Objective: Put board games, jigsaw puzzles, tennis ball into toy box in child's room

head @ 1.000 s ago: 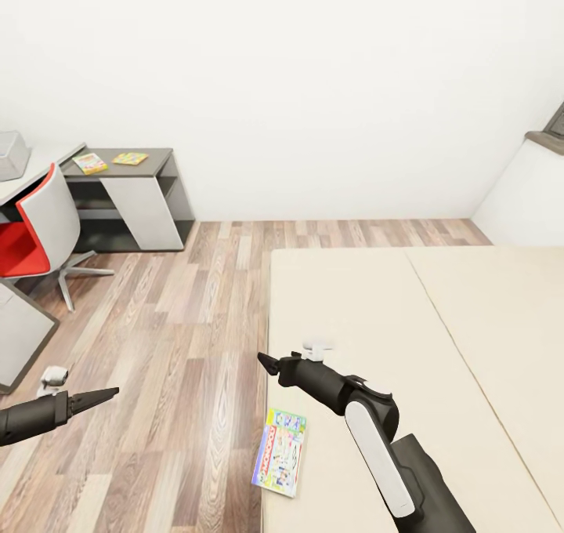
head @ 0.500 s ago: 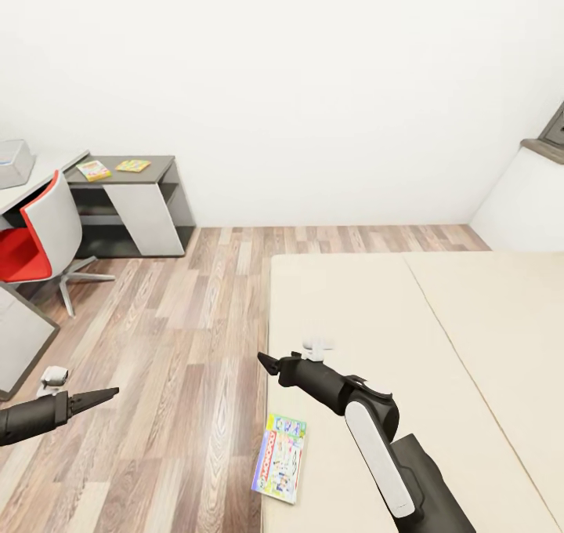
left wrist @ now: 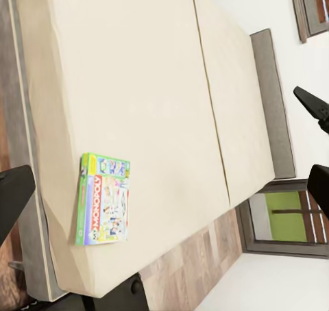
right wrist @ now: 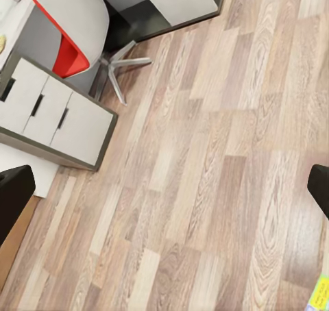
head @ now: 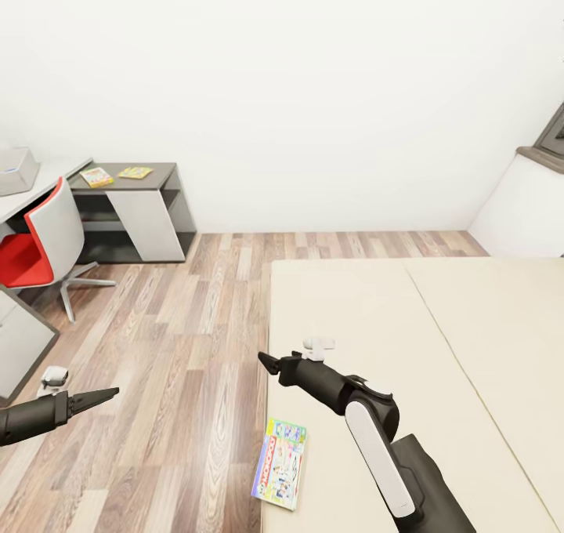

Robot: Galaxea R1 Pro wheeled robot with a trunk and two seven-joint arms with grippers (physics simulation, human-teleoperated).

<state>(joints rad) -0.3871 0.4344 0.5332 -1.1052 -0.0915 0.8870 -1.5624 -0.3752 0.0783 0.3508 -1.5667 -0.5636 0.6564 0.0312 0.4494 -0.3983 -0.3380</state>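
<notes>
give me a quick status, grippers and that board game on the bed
Left gripper and right gripper open, empty. Board game flat at bed edge, untouched. Nothing blocking it.

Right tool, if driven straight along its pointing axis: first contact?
Probably the wood floor: the right tool looks straight onto bare planks between its open fingers, with the red chair off-axis. Depth unclear.

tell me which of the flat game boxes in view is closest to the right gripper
The green-edged board game at the bed's near corner, just below the right gripper; the two boxes on the far table lie much farther off.
</notes>
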